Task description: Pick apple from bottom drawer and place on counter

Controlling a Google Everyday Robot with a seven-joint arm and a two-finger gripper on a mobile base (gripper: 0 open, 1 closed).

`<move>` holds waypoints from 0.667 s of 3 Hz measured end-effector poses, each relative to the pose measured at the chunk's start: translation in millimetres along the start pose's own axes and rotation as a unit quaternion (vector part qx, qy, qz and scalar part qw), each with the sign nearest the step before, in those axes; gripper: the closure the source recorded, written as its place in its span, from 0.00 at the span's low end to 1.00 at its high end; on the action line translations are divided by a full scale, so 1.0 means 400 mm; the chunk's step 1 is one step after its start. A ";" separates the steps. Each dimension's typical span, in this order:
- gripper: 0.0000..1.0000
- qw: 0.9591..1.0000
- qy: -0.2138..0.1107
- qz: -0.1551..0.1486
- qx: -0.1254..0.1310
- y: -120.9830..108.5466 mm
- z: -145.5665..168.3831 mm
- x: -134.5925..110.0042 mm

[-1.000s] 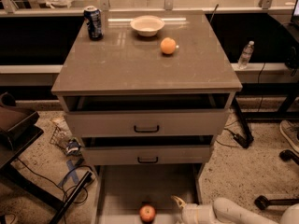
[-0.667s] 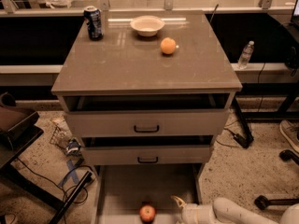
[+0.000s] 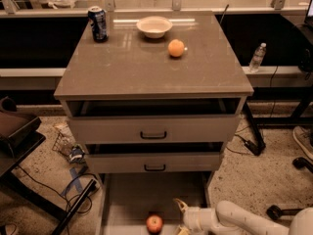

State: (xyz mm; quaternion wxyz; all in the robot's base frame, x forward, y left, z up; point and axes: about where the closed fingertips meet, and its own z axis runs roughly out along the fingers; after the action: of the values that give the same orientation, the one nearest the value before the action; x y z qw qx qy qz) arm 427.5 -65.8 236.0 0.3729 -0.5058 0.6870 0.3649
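The apple (image 3: pixel 154 223) lies on the pale floor of the bottom drawer (image 3: pixel 146 195), which is pulled out, with the fruit near its front end. Just right of the apple is the end effector (image 3: pixel 180 217) on its white arm – its two fingers stand spread apart, holding nothing and not touching the fruit. Beyond the apple come the middle drawer (image 3: pixel 195 161) and then the top drawer (image 3: pixel 195 129), both ajar, each with a black handle. Above and further back from the apple is the tabletop (image 3: pixel 127 67), carrying an orange fruit (image 3: pixel 176 48), a white bowl (image 3: pixel 154 26) and a blue can (image 3: pixel 98 23) – the can furthest to the apple's left. Far back and right of the apple stands a water bottle (image 3: pixel 257 58).
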 end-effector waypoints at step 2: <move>0.00 1.000 -0.009 -0.019 -0.001 -0.042 0.079 -0.014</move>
State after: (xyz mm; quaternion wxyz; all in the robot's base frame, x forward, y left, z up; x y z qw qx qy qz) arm 449.5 -39.4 224.5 0.3856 -0.5158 0.6736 0.3627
